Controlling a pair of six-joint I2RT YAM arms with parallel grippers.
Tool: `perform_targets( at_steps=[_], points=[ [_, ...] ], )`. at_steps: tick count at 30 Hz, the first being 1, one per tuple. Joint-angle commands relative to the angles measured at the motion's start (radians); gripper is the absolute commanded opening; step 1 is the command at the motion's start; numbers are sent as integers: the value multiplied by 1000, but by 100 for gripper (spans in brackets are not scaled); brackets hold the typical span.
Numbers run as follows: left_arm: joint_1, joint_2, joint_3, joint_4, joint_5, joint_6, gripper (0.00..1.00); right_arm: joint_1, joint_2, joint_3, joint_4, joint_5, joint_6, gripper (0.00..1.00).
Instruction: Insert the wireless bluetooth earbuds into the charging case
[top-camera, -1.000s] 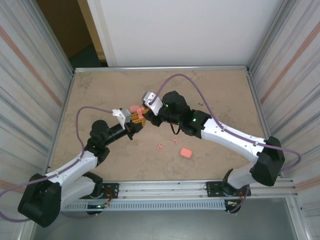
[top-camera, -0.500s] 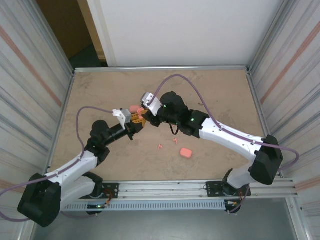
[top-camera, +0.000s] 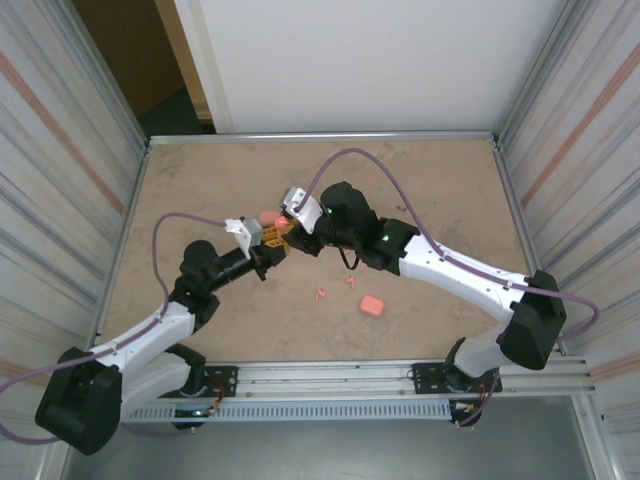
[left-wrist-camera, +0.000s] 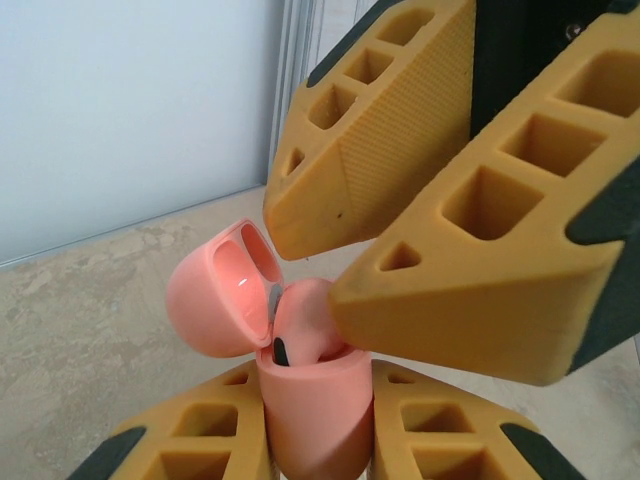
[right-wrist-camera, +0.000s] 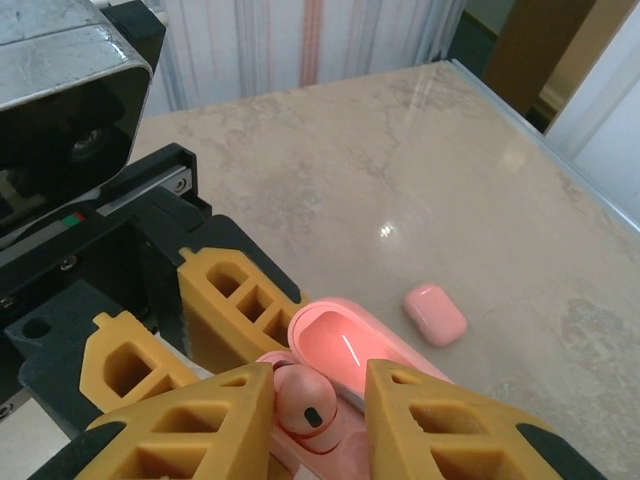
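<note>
Earbud (left-wrist-camera: 305, 322), tiny, light and slick, stands half-seated in the open charging case (left-wrist-camera: 312, 440), whose body the left gripper (left-wrist-camera: 318, 395) clamps. Right gripper (right-wrist-camera: 315, 385) sits narrow around its bulb, the best hold; whether it pinches, I cannot tell. Loose earbuds (top-camera: 320, 293) lie at five o'clock.

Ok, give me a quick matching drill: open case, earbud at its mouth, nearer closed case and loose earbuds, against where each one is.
Things:
1. open case
2. earbud at its mouth
3. nearer closed case
4. loose earbuds

Places:
A. scattered on the table between the two arms
B. between the jaws of the right gripper
C. clamped in the jaws of the left gripper
D. lying alone on the table, right of the loose earbuds

Pairs: 1-C, 2-B, 3-D, 4-A.
</note>
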Motion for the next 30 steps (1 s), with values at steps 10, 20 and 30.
perform_targets(
  at_steps=[10, 20, 30],
  points=[
    [-5, -23, -9, 31, 12, -4, 0, -47, -64, 48, -17, -71, 79, 57],
    [-4, -49, -12, 10, -8, 9, 0, -172, -186, -63, 35, -69, 237, 76],
    [-3, -136, 0, -81, -35, 53, 0, -388, -297, -261, 77, -126, 482, 86]
  ],
)
